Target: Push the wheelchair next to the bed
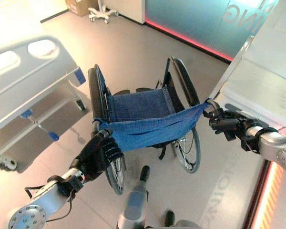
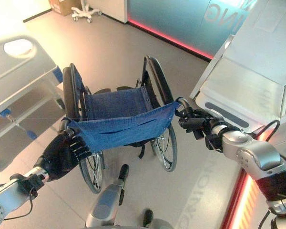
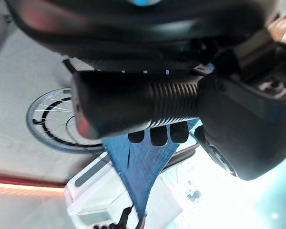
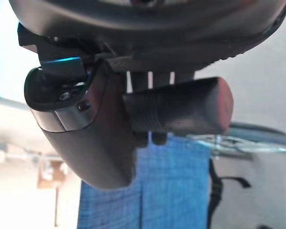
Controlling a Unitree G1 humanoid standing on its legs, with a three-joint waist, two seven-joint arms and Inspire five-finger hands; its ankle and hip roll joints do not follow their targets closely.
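Note:
A wheelchair (image 1: 143, 117) with a blue cloth back and seat stands on the floor in front of me, facing away. My left hand (image 1: 97, 155) is shut on its left push handle (image 3: 133, 102), fingers and thumb curled round the ribbed black grip. My right hand (image 1: 226, 121) is shut on the right push handle (image 4: 181, 107) in the same way. A grey hospital bed (image 1: 28, 76) with a blue-trimmed end stands to the wheelchair's left, a short gap from its left wheel (image 1: 97, 93).
A second pale bed or table (image 1: 267, 81) stands close on the right, beside my right hand. A wall with a red light strip (image 1: 186, 40) runs across the back. A white wheeled stand (image 1: 102, 14) and a cardboard box (image 1: 78, 7) sit far off.

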